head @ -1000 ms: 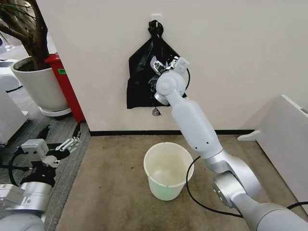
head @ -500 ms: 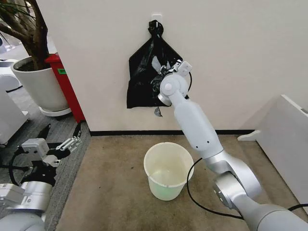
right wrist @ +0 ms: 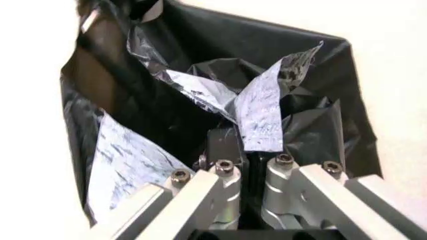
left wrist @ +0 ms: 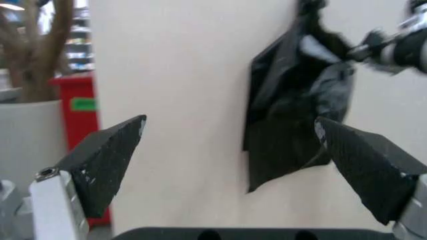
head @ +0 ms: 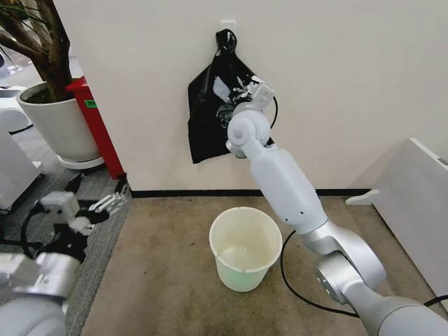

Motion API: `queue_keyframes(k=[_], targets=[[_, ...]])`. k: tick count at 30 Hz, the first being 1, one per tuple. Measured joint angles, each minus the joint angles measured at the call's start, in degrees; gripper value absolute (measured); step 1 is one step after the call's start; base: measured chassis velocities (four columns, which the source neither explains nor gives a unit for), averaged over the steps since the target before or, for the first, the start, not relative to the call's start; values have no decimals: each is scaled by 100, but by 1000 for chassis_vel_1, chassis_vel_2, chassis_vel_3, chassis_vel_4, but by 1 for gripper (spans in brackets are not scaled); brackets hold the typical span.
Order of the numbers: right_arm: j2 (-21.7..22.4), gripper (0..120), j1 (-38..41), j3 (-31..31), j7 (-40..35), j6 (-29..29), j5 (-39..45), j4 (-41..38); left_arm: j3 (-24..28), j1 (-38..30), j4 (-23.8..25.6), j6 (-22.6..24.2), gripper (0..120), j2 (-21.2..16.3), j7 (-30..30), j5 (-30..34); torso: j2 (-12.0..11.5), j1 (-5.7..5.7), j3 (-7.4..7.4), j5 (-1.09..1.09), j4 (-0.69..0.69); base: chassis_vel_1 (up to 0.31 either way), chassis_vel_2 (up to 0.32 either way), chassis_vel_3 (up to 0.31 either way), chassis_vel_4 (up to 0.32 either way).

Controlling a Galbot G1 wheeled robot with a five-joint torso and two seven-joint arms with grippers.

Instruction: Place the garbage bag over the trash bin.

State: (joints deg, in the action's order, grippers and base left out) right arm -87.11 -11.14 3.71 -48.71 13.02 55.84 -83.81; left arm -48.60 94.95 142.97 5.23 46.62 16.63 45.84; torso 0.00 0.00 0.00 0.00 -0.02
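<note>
The right gripper [head: 246, 93] is pinching the garbage bag [head: 210, 112], jaws clenched on its plastic, to free it from the wall above the trash bin [head: 244, 249]; the left gripper [left wrist: 230, 150], well to the left of the bin, is waiting released.

Cream wall [head: 350, 84], black baseboard [head: 210, 192], brown carpet [head: 168, 280]; potted plant [head: 52, 119], red cabinet [head: 94, 126] at left.

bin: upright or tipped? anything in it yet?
Upright and empty. The trash bin stands on the carpet, mouth up, with bare inner walls. The black bag hangs on the wall, pinched by the right gripper.
</note>
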Motion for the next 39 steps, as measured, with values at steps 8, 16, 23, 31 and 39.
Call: queue_keyframes(k=[8, 16, 23, 31, 39], targets=[[-42, 0, -9, 98, 4, 60, -22, 6, 472, -1462, -982, 157, 100, -1195, 101, 686, 0, 0, 1, -3, 3, 0, 0, 0, 0], [29, 0, -42, 118, 54, 71, -65, 58, 2372, -3767, -1998, 363, 100, -1327, 123, 983, 0, 0, 1, 4, 1, 0, 0, 0, 0], [196, 0, -77, 89, 85, 68, -56, -12, 4141, -5566, -2818, 388, 100, -843, 81, 846, -1, 0, 1, 2, 2, 0, 0, 0, 0], [363, 0, -106, 86, 57, 60, 181, -263, 5654, -7216, -3731, 439, 100, -216, -465, -552, -1, 0, 1, 2, 3, 0, 0, 0, 0], [207, 0, 34, 31, 108, 12, 284, -261, 6145, -7785, -4279, 553, 100, 92, -721, -1300, -1, 0, 1, -1, 2, 0, 0, 0, 0]])
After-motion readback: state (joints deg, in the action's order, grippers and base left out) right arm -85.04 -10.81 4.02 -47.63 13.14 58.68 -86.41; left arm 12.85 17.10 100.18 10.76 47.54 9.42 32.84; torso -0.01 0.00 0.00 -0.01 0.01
